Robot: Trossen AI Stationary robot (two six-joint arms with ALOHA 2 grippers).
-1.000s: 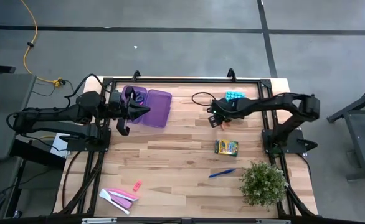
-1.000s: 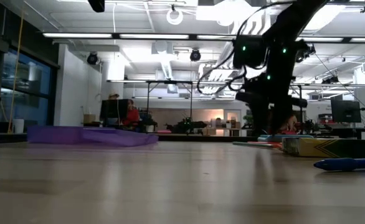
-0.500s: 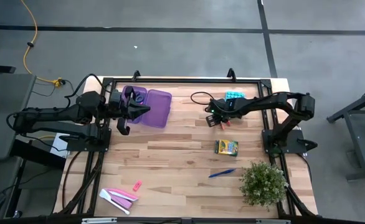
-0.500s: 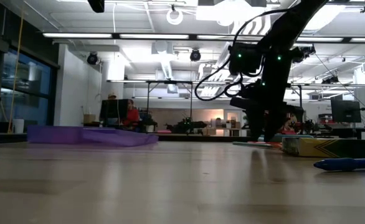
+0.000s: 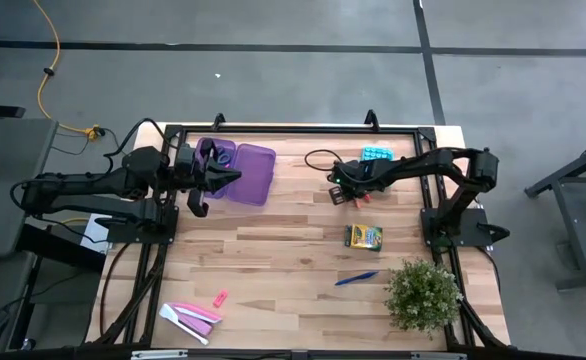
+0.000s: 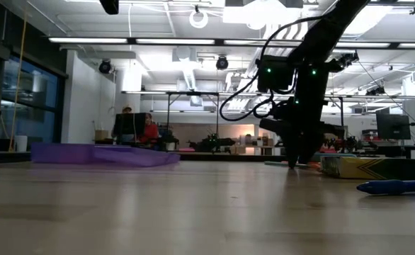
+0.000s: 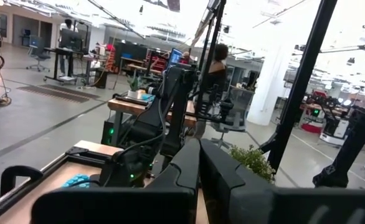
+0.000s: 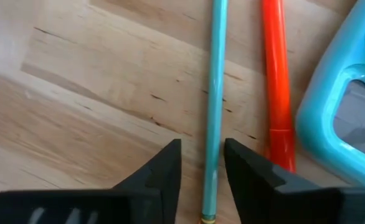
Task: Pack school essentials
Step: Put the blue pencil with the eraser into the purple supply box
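High view: right gripper closing around the green pencil

Left edge of the table [image 5: 273, 250]: left gripper [image 5: 199, 180] shut, empty, waiting by the purple case [image 5: 238, 170], which lies open at the back left. Front left: a pink and white stapler and a small pink piece [image 5: 220, 297], untouched.

Centre-right: right gripper [image 5: 345, 192] down at the table, just in front of the teal plastic tray [image 5: 374, 154]. Right wrist view shows its fingers [image 8: 164, 165] partly closed, one on each side of the green pencil [image 8: 216, 93]; contact not yet clear. The red pencil [image 8: 277, 81] lies just beside the green one, outside the fingers.

Further right and forward: crayon box [image 5: 364, 237], blue pen [image 5: 357, 278], then the plant [image 5: 423, 295] at the front right corner.

Step in hand, as I read it: picking up the green pencil. A dark blue item is already packed. Next move calls for closing fully without nudging the red pencil, lifting clear, then carrying across to the purple case.
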